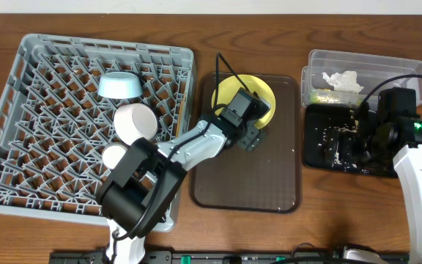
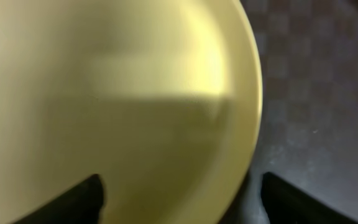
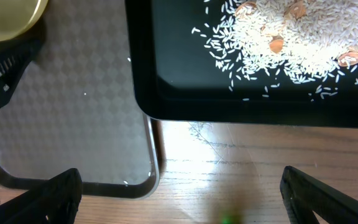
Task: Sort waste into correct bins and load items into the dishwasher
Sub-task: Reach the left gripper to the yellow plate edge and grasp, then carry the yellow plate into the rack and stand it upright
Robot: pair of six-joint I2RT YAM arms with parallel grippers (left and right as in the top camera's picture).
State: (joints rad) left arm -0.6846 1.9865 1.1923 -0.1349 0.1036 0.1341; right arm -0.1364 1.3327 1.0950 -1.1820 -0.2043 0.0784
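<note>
We see both jaw pairs spread.
The left gripper (image 2: 180,186) straddles the plate (image 2: 104,93) rim (overhead hides this); crumbs (image 3: 284,31) lie ahead of the right gripper (image 3: 180,180).

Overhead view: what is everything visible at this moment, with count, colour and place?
dish rack: 1, grey, table's left
light-blue bowl: 1, in rack
white bowls: 2, in rack
serving tray: 1, brown, centre
plate: 1, pale yellow, on serving tray's far end
tub: 1, clear, far right
tissue: 1, white, in tub
wrapper: 1, green-yellow, in tub
black tray: 1, glossy, right
rice-like crumbs: many, pale, in black tray
left gripper: open, over plate
right gripper: open, near black tray's edge
</note>
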